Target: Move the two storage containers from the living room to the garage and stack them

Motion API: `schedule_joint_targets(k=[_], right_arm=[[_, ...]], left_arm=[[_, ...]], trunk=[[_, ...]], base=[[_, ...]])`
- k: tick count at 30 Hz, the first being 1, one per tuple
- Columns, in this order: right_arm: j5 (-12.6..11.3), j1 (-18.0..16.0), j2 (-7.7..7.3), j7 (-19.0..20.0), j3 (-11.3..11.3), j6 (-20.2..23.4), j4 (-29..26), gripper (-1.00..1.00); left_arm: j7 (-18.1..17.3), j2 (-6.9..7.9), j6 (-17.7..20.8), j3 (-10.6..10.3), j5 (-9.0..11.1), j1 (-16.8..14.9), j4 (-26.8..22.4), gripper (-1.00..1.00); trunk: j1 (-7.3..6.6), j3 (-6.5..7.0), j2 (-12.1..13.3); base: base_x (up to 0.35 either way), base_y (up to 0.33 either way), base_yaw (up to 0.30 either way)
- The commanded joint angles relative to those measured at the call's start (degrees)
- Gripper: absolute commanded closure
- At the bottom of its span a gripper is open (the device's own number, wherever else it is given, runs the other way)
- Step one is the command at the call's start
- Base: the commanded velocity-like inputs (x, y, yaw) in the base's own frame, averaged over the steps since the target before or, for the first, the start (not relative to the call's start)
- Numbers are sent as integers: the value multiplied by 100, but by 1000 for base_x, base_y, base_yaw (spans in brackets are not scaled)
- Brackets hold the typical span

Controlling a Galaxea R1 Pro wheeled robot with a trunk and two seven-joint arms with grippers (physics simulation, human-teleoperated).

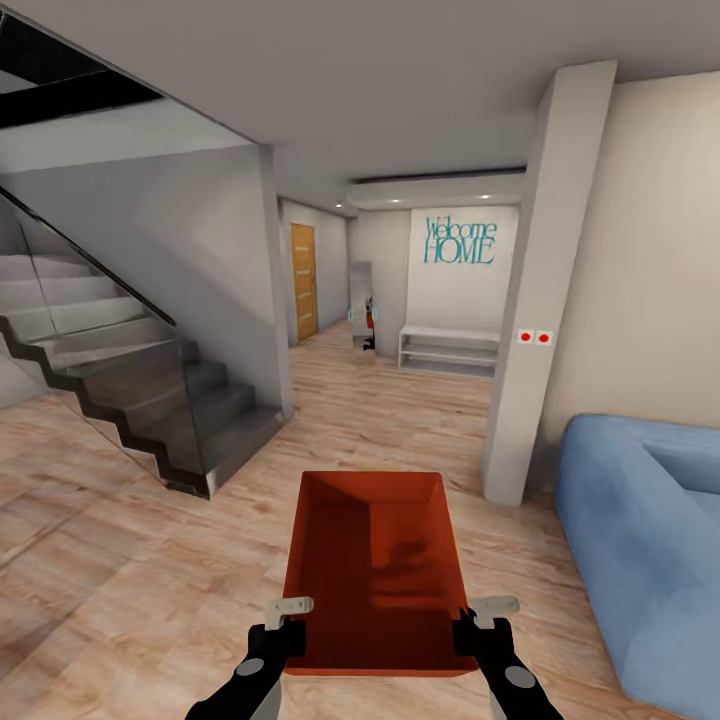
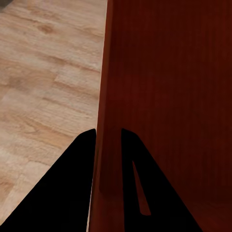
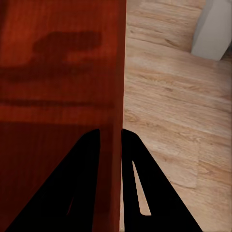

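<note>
An orange-red open-topped storage container (image 1: 375, 570) hangs in front of me above the light wood plank floor of the living room, empty inside. My left gripper (image 1: 290, 628) is shut on its left wall (image 2: 104, 96) near the close corner. My right gripper (image 1: 470, 625) is shut on its right wall (image 3: 118, 87). In both wrist views the thin wall runs between the two dark fingers. The garage is out of view.
A blue sofa (image 1: 645, 540) stands at the right. A white pillar (image 1: 535, 300) rises just left of it. A dark staircase with a glass panel (image 1: 130, 390) fills the left. A hallway ahead leads to a wooden door (image 1: 303, 282) and a white bench (image 1: 448, 350).
</note>
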Motion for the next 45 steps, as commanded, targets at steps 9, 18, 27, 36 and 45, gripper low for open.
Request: schedule_joint_targets(k=[9,18,27,36,45], right_arm=[[52,1,-4,-2,81,-10,19,100],[55,1,-4,-2,81,-10,19,100],[54,1,-4,-2,79,-10,19,100],[61,1,-4,-2,73,-10,19,100],[52,1,-4,-2,72,-10,19,100]], left_arm=[[37,1,-19,18,-34,-7,-241,100],[35,2,-19,18,-33,-5,-241,100],[35,-4,-13,18,-47,-7,-241,100],[35,-6,-16,18,-55,-7,-241,100],[42,-19,-12,18,-57,-6,-241,100]], trunk=[[5,-2,-4],[5,-2,-4],[5,-2,-4],[5,-2,-4],[5,-2,-4]], base=[[325,0,0],[325,0,0],[325,0,0],[325,0,0],[325,0,0]])
